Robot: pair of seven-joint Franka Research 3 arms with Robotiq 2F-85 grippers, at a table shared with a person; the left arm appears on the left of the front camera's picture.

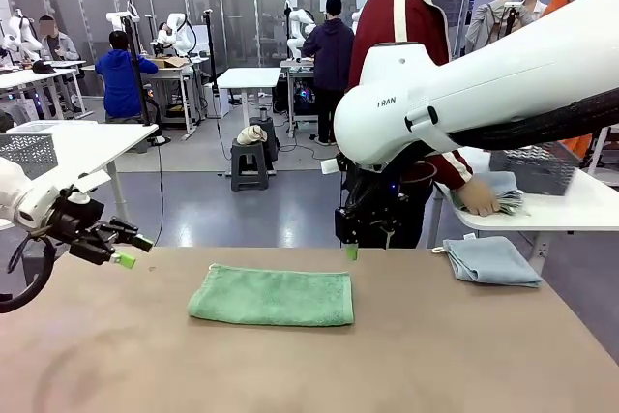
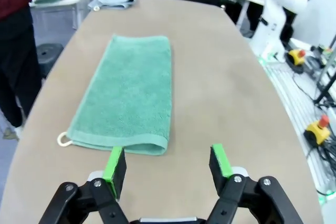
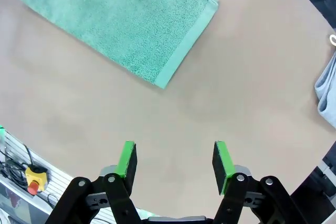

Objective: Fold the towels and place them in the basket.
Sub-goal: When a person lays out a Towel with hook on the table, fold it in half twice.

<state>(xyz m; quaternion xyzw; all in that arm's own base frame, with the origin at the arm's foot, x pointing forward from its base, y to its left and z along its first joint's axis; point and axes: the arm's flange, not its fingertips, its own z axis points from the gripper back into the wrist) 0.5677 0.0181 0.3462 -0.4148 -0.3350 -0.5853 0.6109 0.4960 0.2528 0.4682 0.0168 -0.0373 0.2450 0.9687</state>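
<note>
Brown tabletop (image 1: 309, 355) up front, a busy lab of white tables and people behind it. One green towel (image 1: 272, 296) lies folded flat in the middle of the tabletop, touched by neither hand. One blue-grey towel (image 1: 491, 260) sits folded near the far right edge, well apart from the green one. That makes two towels on this tabletop.

Left hand (image 1: 128, 250) hangs over the left side, short of the green towel, fingers spread and holding nothing; from its own wrist view the towel's short end with its little loop lies just past the green fingertips (image 2: 115, 163). Right hand (image 3: 173, 160) hovers above bare tabletop, fingers spread too, nothing between them, with the green towel's corner beyond and the blue-grey towel at the picture's edge.

A person (image 1: 406, 36) in a dark red top stands at the far side, one palm (image 1: 478, 197) pressing a stack of towels (image 1: 503, 191) on a white side table, a dark mesh basket (image 1: 534, 169) just beside it.
</note>
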